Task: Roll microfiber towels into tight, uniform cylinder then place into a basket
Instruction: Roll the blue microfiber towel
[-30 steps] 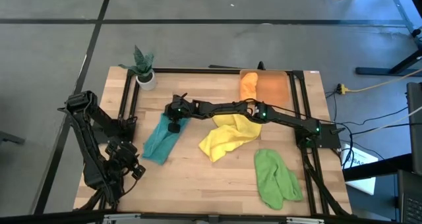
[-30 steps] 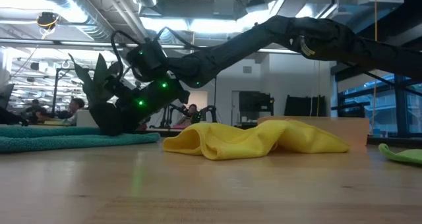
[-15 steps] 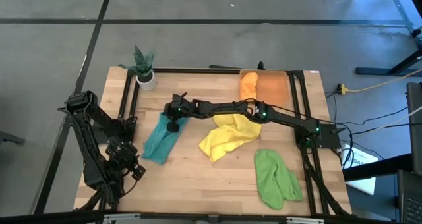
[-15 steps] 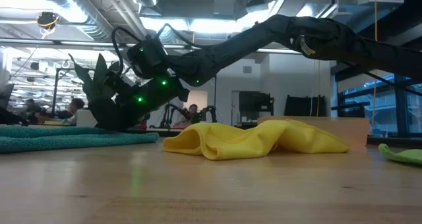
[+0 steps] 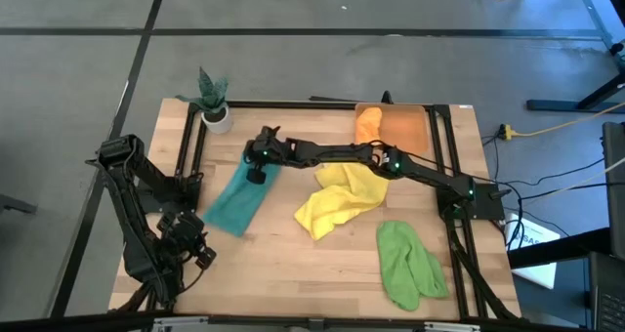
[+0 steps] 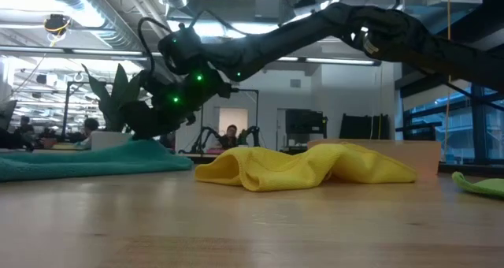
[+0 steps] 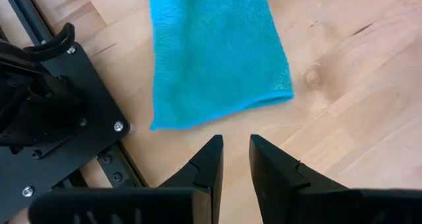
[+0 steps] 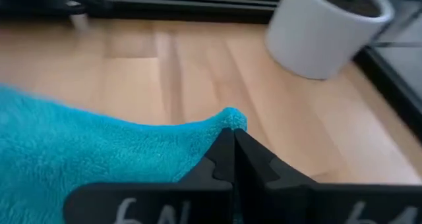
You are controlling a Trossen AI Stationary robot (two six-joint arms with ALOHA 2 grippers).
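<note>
The teal towel [image 5: 234,203] lies lengthwise on the table's left half, and its near end [image 7: 217,105] is flat on the wood. My right gripper [image 5: 258,172] is at its far end, shut on it. The yellow towel [image 5: 337,203] lies crumpled mid-table, and the light green towel [image 5: 410,264] lies at the near right. An orange towel [image 5: 367,127] sits at the left end of the orange basket [image 5: 405,132] at the far edge. My left gripper [image 7: 235,159] hovers by the table's near left corner, fingers slightly apart over bare wood. My right gripper pinches the teal towel's far edge at a corner-like tip [image 8: 228,120], which sticks out just past the two shut fingers. It reaches in from the table's right, slanting downward. That end is raised off the wood [image 6: 146,142], while the rest lies on the table. I cannot tell whether it holds one layer or several.
A white pot with a green plant [image 5: 215,113] stands at the far left corner, just beyond my right gripper. Black frame rails [image 5: 190,166] run along the table's left and right sides. Bare wood shows along the near edge [image 5: 293,273].
My right gripper has risen and moved a little toward the far edge, staying shut on the teal towel. The towel's far end has lifted off the table and the cloth is drawn out longer. Its near end stays on the wood.
</note>
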